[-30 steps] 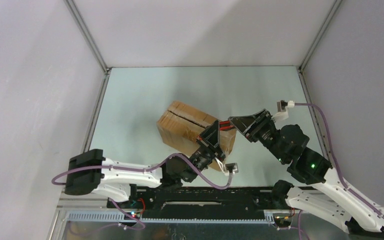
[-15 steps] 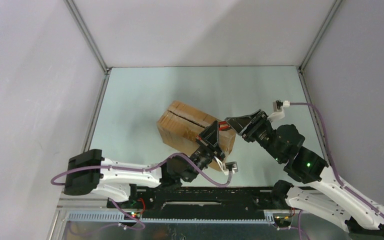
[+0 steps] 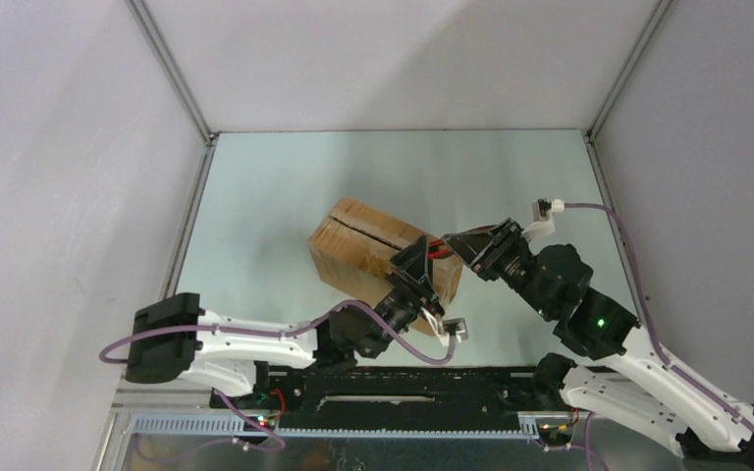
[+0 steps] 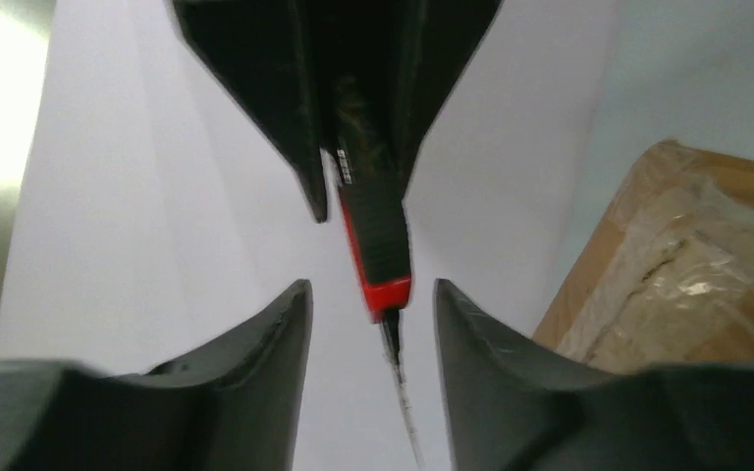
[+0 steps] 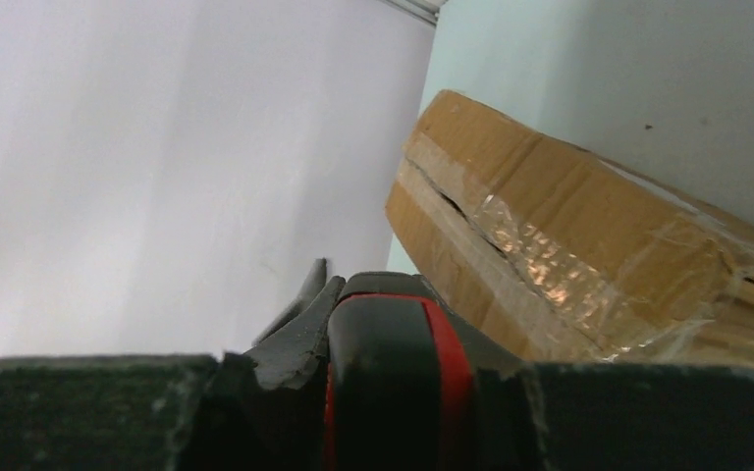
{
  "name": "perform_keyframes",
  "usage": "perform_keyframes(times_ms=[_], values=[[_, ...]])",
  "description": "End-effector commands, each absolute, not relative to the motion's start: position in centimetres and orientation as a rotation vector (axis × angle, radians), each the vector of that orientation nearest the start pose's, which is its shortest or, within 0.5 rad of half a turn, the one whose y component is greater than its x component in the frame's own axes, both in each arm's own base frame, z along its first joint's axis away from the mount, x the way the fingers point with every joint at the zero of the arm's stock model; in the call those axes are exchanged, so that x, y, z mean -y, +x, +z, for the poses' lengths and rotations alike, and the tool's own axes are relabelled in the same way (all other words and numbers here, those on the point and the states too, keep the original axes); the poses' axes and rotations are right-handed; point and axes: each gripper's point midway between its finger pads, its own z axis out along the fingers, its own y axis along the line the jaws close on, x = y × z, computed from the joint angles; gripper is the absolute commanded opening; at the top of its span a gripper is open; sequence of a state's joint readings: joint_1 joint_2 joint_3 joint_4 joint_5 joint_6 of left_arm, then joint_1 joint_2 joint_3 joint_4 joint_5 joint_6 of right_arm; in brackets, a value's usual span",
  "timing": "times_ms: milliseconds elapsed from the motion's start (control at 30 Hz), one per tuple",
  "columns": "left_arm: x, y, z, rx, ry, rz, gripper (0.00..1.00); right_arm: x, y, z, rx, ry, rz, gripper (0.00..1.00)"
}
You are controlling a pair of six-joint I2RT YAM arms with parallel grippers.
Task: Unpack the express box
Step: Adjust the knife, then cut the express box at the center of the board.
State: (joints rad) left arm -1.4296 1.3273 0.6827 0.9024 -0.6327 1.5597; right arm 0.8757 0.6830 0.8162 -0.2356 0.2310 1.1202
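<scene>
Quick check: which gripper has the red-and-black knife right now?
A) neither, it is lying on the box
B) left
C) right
C: the right gripper is clamped on the knife by its handle, while the left gripper stands open around the blade without touching it.

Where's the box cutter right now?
Top view, right of centre: the box cutter is at the right end of the express box, clamped in the right fingers, its blade tip between the open left fingers.
</scene>
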Motion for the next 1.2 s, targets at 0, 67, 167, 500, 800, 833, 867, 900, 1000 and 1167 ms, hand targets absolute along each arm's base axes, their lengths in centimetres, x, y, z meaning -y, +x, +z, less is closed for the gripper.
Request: perform_keyframes(times_ms=[0,67,167,500,800,833,867,900,1000,1167], values=[[34.7,18.0,33.5,-0.718,1.170,0.377,0.69,-20.4,20.1,31.3,-1.782,0.481,1.246,0.00],[33.8,18.2,32.5,-0.841,1.210,0.312,0.82,-18.3,20.6,31.0,-1.735,0.535,1.232,0.00],[32.4,17.1,32.7,-1.021,1.192,0.073,0.95,-15.7,20.7,30.7,-1.694,0.609,1.208,0.00],[31.9,11.0,31.2,-1.575,1.439,-0.873,1.00,-12.6,18.1,27.5,-1.709,0.610,1.187,0.00],[34.2,9.8,27.5,-1.687,1.728,-1.132,1.00,-12.4,16.1,24.3,-1.746,0.614,1.202,0.00],[34.4,10.2,26.8,-1.718,1.752,-1.110,1.00,-12.3,16.0,24.1,-1.749,0.615,1.202,0.00],[34.5,10.9,26.0,-1.756,1.765,-1.063,1.00,-12.3,16.0,24.1,-1.747,0.611,1.198,0.00],[34.6,11.5,25.5,-1.779,1.775,-1.021,1.00,-12.2,15.9,24.2,-1.741,0.605,1.198,0.00],[34.9,13.2,24.6,-1.802,1.759,-0.920,1.00,-12.5,15.7,24.2,-1.745,0.589,1.211,0.00],[35.2,15.0,24.4,-1.796,1.716,-0.812,1.00,-12.6,15.7,23.4,-1.760,0.586,1.212,0.00]])
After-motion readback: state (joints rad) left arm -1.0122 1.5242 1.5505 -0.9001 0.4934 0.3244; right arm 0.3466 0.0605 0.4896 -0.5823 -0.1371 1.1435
